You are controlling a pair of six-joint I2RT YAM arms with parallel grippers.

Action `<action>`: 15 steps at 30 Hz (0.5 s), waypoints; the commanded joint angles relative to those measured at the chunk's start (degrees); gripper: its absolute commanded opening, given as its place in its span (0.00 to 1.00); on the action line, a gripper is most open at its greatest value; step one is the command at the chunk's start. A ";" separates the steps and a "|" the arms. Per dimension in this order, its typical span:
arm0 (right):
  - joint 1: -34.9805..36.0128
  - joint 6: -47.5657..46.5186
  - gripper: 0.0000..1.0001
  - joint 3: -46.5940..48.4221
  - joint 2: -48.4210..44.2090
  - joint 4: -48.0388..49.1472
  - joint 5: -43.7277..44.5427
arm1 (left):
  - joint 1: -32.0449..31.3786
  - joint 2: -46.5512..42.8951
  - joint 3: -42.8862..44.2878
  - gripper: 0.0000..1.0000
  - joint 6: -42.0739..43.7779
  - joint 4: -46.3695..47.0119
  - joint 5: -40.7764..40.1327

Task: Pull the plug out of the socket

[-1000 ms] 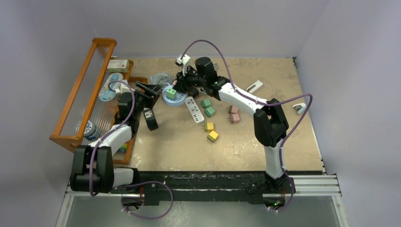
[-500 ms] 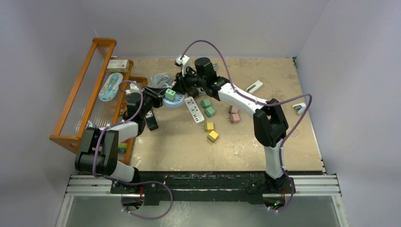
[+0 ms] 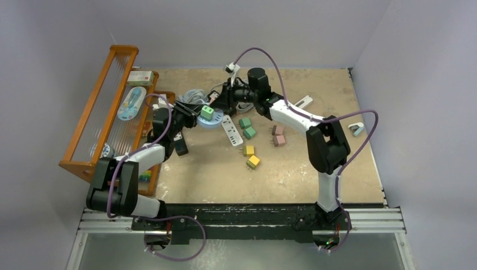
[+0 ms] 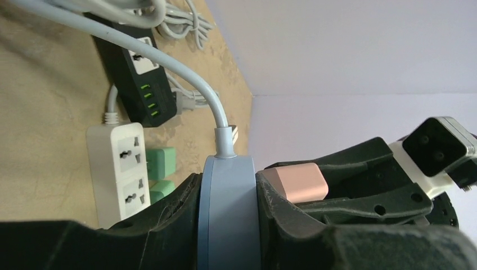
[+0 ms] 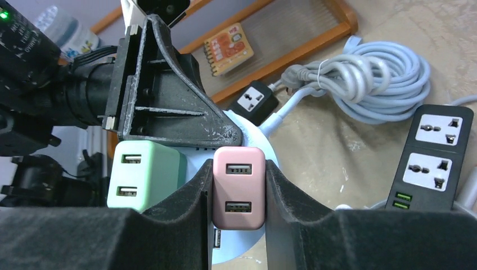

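Note:
The socket [image 3: 215, 123] is a round pale-blue hub with a grey cable. My left gripper [image 4: 228, 183] is shut on its rim [image 4: 228, 219], pinching it edge-on from the left. A pink plug [image 5: 238, 188] with two USB ports stands on the hub's face, and my right gripper [image 5: 237, 169] is shut on its sides. In the left wrist view the pink plug [image 4: 295, 183] sits just behind my finger. A mint-green plug [image 5: 145, 174] stands on the hub beside it and shows from above [image 3: 207, 113]. My right gripper [image 3: 222, 103] hides the pink plug in the top view.
A white power strip [image 3: 231, 130] and loose green [image 3: 246, 127], pink [image 3: 277, 135] and yellow [image 3: 251, 156] plugs lie right of the hub. A black power strip [image 5: 433, 152] and coiled cable [image 3: 191, 93] lie behind. An orange rack [image 3: 101, 107] stands at left.
My left gripper moved a little way to the hub and shut on its rim. The right arm's wrist shifted right while keeping its grip on the pink plug.

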 commanded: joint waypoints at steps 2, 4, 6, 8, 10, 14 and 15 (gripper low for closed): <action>-8.69 10.15 0.00 2.30 -16.53 14.76 -6.61 | 2.82 -2.18 2.56 0.00 8.88 -12.81 -11.78; -8.65 7.44 0.00 2.64 -18.74 11.39 -3.96 | 3.03 -2.05 3.70 0.00 10.46 -15.64 -13.13; -8.64 4.64 0.00 1.81 -21.28 8.76 1.59 | 3.22 -2.14 4.20 0.00 11.54 -17.15 -14.23; -8.56 2.07 0.00 1.29 -23.28 5.57 5.82 | 3.39 -2.13 5.15 0.00 12.69 -19.33 -15.24; -8.57 0.16 0.00 0.40 -24.57 2.60 8.94 | 3.56 -2.12 5.91 0.00 13.59 -21.14 -16.20; -11.37 1.99 0.00 -8.01 -28.86 1.29 9.62 | 4.22 -2.67 6.22 0.00 13.97 -21.98 -16.80; -12.57 3.79 0.00 -11.52 -30.09 2.21 8.67 | 4.29 -2.87 6.43 0.00 14.25 -22.46 -17.05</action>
